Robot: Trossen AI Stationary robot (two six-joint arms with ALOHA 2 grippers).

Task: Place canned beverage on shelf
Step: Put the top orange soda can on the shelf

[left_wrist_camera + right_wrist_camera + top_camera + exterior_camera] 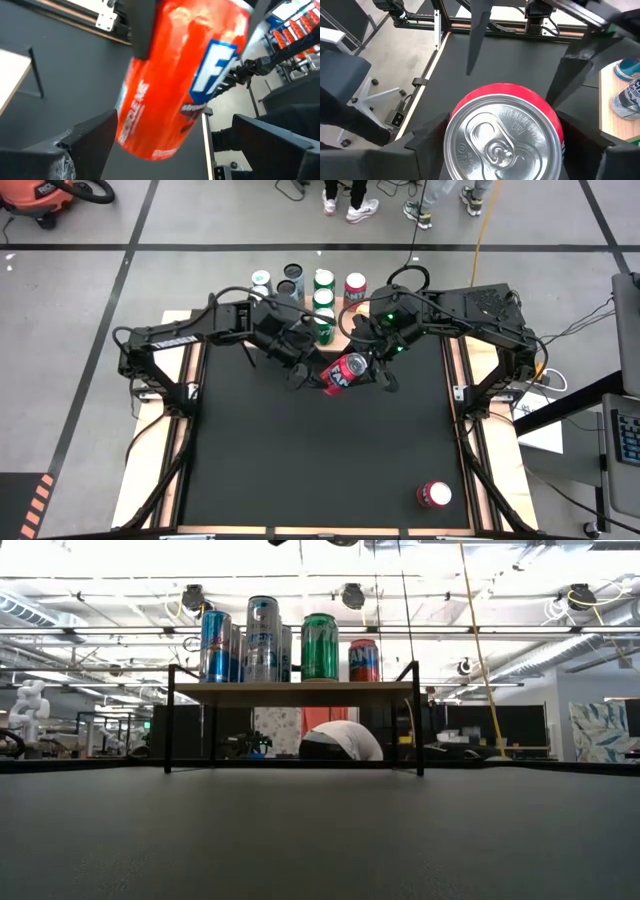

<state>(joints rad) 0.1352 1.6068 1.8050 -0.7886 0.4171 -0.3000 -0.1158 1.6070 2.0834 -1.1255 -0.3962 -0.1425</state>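
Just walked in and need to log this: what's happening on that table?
The two arms are passing a red can above mid-table. The right claw grips it at its top end; the left claw stands open around it. The shelf behind already holds several cans; another red can waits near the front edge.

Grey taped floor, bright ceiling lights

A red can with white-and-blue lettering and a silver top is showing over the black table. Blue, silver, green and red cans are standing on the light-wood shelf.
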